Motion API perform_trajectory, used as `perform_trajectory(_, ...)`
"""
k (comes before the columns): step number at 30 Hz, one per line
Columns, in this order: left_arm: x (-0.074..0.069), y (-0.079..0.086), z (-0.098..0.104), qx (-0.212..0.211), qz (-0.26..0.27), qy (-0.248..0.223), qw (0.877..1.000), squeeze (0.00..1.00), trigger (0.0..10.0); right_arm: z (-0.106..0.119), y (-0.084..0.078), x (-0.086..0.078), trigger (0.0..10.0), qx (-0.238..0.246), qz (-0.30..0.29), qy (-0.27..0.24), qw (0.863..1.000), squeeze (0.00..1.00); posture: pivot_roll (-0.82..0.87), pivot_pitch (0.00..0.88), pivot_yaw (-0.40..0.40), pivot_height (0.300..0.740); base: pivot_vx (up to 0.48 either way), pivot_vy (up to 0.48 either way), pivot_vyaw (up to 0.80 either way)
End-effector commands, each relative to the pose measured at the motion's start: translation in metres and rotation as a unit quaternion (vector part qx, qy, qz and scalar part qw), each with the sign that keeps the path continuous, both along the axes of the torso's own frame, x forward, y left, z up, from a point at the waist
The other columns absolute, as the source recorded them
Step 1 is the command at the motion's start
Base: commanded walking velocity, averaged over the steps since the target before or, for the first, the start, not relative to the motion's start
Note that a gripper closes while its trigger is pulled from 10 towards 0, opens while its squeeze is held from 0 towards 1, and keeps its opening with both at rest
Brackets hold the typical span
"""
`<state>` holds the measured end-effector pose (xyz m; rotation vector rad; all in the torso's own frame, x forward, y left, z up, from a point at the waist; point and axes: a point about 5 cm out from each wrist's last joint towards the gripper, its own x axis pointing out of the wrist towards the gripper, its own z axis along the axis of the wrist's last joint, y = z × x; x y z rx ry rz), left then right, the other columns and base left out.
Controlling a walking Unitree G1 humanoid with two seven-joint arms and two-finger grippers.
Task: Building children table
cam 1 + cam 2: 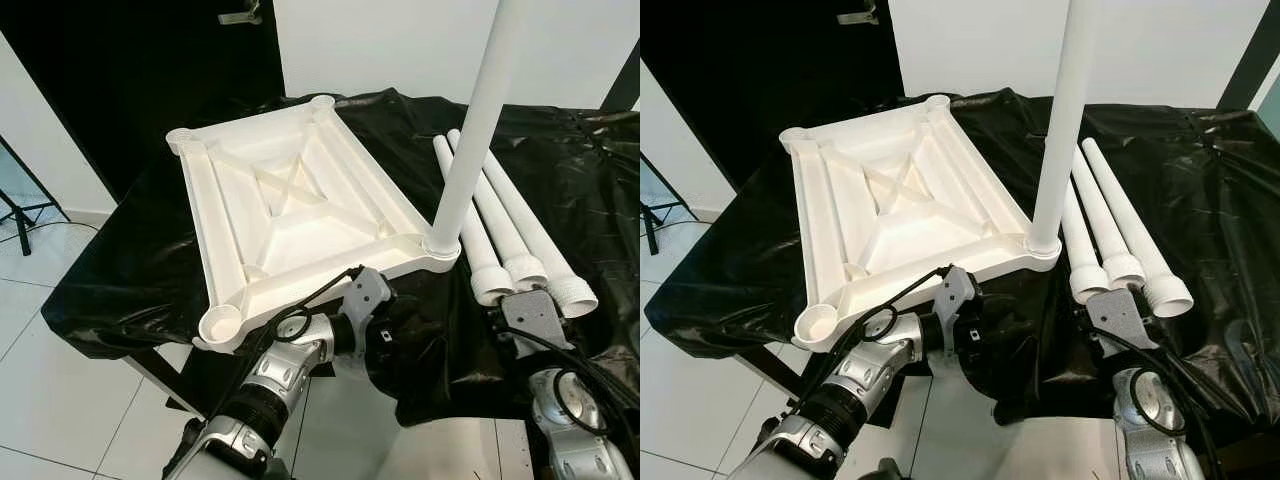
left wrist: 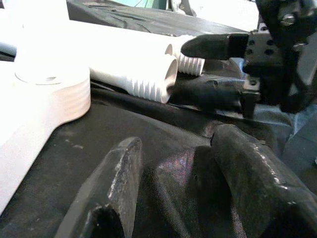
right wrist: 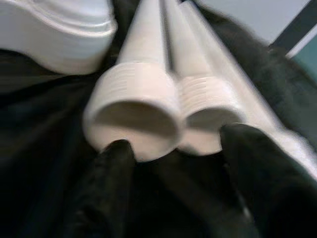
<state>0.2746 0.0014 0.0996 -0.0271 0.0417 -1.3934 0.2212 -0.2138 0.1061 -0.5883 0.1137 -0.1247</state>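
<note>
A white tabletop (image 1: 205, 230) lies upside down on the black-covered table. One white leg (image 1: 475, 120) stands upright in its near right corner socket (image 2: 49, 89). Three loose legs (image 1: 510, 230) lie side by side to the right, threaded ends toward me. My left gripper (image 2: 176, 144) is open over the black cloth just below that corner, holding nothing. In front of the loose legs' threaded ends (image 3: 148, 109) my right gripper (image 3: 178, 144) is also open, a finger on each side and nothing held.
Black plastic sheet (image 1: 120, 270) drapes over the table and hangs past its front edge. A white tiled floor (image 1: 60, 400) lies below on the left. Behind are a dark door (image 1: 130, 60) and a white wall (image 1: 390, 40).
</note>
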Motion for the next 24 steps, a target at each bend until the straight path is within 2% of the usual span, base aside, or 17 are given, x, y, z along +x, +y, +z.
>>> perform_trajectory(1, -0.001, 0.001, -0.002, 0.012, -0.023, -0.004, 1.0, 0.0, 10.0, -0.005, 0.005, -0.006, 10.0, 0.035, 0.019, 0.032, 0.999, 0.0, 0.07, 0.0, 0.033, 0.74, 0.0, 0.0, 0.0)
perform_trajectory(5, -0.002, 0.002, -0.003, 0.012, -0.023, -0.004, 1.0, 0.0, 10.0, -0.006, 0.011, -0.013, 10.0, 0.066, 0.039, 0.046, 0.996, 0.0, 0.07, 0.0, 0.033, 0.74, 0.0, 0.0, 0.0)
perform_trajectory(7, -0.001, 0.004, -0.002, 0.009, -0.02, -0.006, 1.0, 0.0, 10.0, -0.001, 0.016, -0.019, 10.0, 0.097, 0.063, 0.045, 0.992, 0.0, 0.07, 0.0, 0.033, 0.74, 0.0, 0.0, 0.0)
perform_trajectory(9, -0.001, 0.004, -0.001, 0.009, -0.019, -0.006, 1.0, 0.0, 10.0, 0.0, 0.017, -0.02, 10.0, 0.103, 0.069, 0.044, 0.991, 0.0, 0.07, 0.0, 0.033, 0.74, 0.0, 0.0, 0.0)
perform_trajectory(15, 0.005, 0.006, 0.014, -0.017, -0.023, -0.017, 0.999, 0.0, 10.0, 0.009, 0.016, -0.033, 10.0, 0.142, 0.096, 0.049, 0.984, 0.0, 0.06, 0.0, 0.04, 0.74, 0.0, 0.0, 0.0)
perform_trajectory(19, 0.008, 0.007, 0.017, -0.015, -0.024, -0.027, 0.999, 0.0, 10.0, 0.007, 0.016, -0.033, 10.0, 0.151, 0.099, 0.054, 0.982, 0.0, 0.05, 0.0, 0.042, 0.74, 0.0, 0.0, 0.0)
perform_trajectory(21, 0.016, 0.012, 0.023, 0.005, -0.012, -0.062, 0.998, 0.0, 10.0, 0.005, 0.023, -0.028, 10.0, 0.161, 0.117, 0.061, 0.978, 0.0, 0.06, 0.0, 0.042, 0.74, 0.0, 0.0, 0.0)
perform_trajectory(24, 0.021, 0.014, 0.026, 0.016, 0.0, -0.076, 0.997, 0.0, 10.0, 0.004, 0.025, -0.025, 10.0, 0.163, 0.122, 0.062, 0.977, 0.0, 0.06, 0.0, 0.04, 0.74, 0.0, 0.0, 0.0)
